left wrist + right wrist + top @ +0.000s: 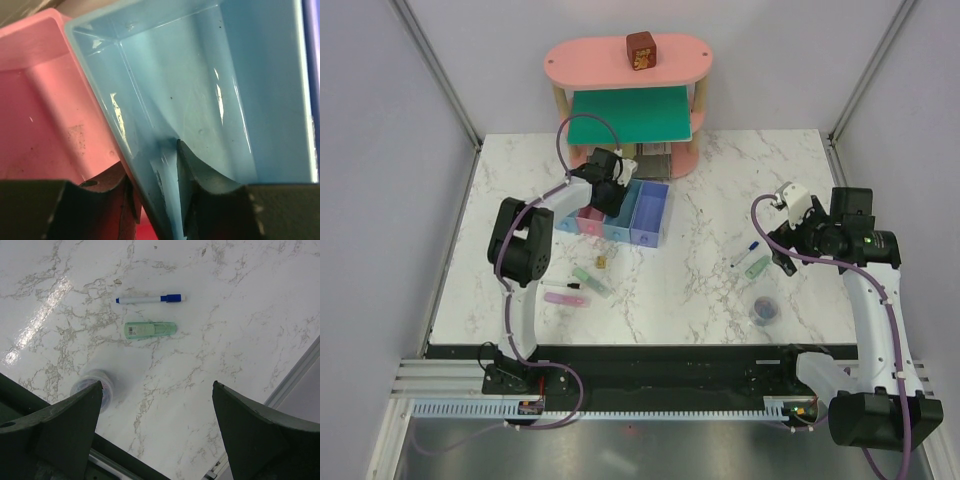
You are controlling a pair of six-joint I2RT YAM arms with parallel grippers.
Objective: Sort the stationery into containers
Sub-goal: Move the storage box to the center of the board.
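Left wrist view puts the left gripper, jaws a narrow gap apart, one on each side of the wall shared by the pink plastic bin and the glossy blue plastic bin. Moving sideways could knock that rim and shove the row. Both bins look bare where visible. The right gripper, wide open and empty, hovers above the white pen with blue cap, mint-green marker and round purple-grey roll, all unsorted on the marble table.
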